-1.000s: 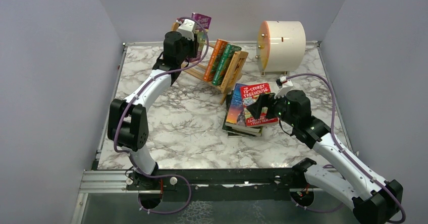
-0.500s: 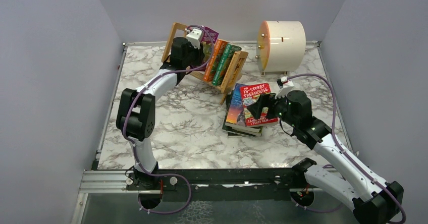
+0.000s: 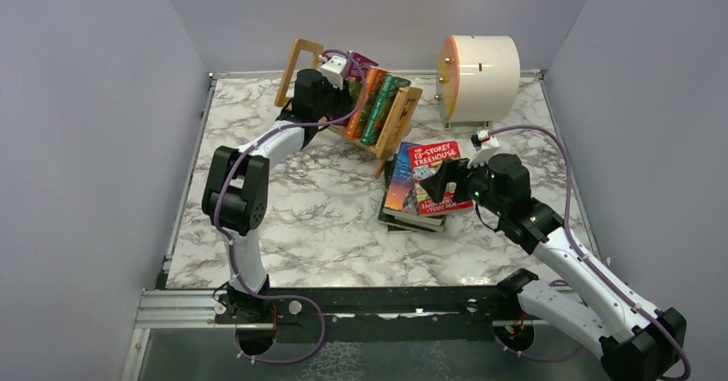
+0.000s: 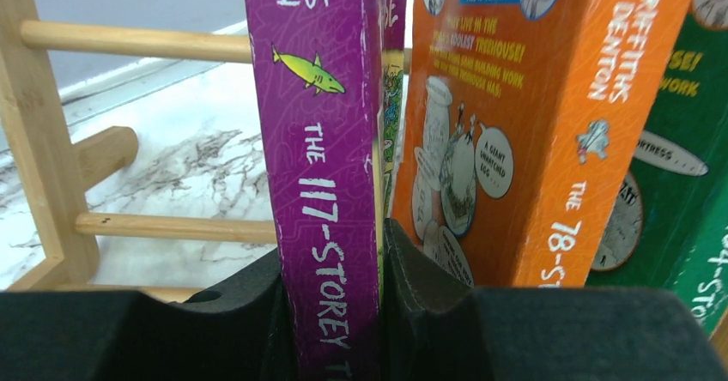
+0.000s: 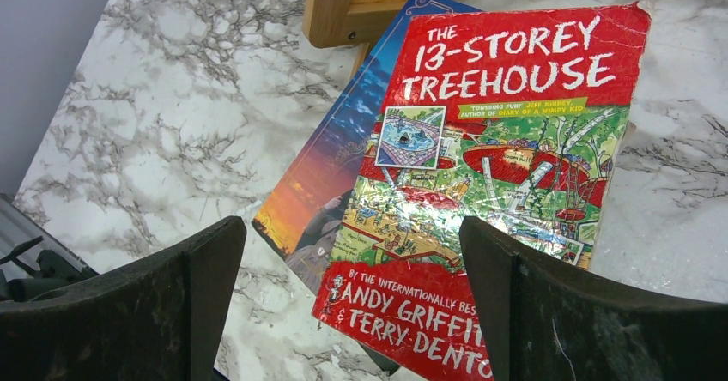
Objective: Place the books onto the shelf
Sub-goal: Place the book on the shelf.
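The left tool (image 4: 335, 261) is clamped narrow on a purple book (image 4: 318, 141), with one dark pad (image 4: 249, 295) on each side of the spine near its lower end. The book stands upright between the pads, inside the shelf (image 4: 43, 141), in front of the wooden rails (image 4: 129, 39). Just to its right stands an orange book (image 4: 515, 123), and past that a green book (image 4: 678, 184); both lean together in the same rack. From the top view the shelf sits tilted at the back of the desk (image 3: 318, 209), with the left arm stretched out to it

The right tool (image 5: 352, 252) has its jaws wide and holds nothing. It hangs over a red book (image 5: 506, 141) that lies flat, cover up, on top of a small stack. A blue book (image 5: 343, 141) shows from under the red one's left edge. The stack lies on the desk, just beside the shelf's near end piece. A cream drum (image 3: 479, 76) stands at the back right, apart from the stack
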`<act>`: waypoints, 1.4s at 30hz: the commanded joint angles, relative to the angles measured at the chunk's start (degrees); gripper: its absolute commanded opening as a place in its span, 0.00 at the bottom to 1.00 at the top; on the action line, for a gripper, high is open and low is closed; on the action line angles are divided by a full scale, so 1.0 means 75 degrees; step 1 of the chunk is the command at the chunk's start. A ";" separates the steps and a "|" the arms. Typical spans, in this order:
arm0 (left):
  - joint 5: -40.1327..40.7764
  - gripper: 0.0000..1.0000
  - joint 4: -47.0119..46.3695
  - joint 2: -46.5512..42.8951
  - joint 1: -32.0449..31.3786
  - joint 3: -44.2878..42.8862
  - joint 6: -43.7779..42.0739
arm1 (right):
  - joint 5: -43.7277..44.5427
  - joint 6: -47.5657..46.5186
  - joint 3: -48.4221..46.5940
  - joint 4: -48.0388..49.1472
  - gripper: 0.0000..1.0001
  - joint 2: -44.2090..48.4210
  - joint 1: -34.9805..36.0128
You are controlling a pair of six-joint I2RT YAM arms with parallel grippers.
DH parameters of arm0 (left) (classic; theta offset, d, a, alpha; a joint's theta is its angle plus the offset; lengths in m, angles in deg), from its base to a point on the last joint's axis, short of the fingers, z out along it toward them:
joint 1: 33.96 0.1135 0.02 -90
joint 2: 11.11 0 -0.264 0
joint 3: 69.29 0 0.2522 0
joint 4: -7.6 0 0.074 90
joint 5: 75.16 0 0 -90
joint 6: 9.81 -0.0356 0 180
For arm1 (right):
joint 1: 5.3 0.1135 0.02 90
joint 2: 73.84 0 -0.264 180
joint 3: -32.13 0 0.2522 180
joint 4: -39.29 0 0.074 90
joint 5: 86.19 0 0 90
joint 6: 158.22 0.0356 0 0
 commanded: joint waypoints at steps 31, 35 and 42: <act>-0.1196 0.08 -0.1797 0.0189 -0.0260 0.0678 -0.0081 | 0.0076 0.0116 0.0007 0.0089 0.94 -0.0111 0.0037; -0.1191 0.22 -0.1796 0.0059 -0.0262 0.0813 -0.0106 | 0.0035 0.0117 0.0021 0.0133 0.94 -0.0130 0.0031; -0.1162 0.30 -0.1796 -0.0147 -0.0261 0.0933 -0.0155 | -0.0054 0.0115 0.0009 0.0206 0.94 -0.0183 0.0037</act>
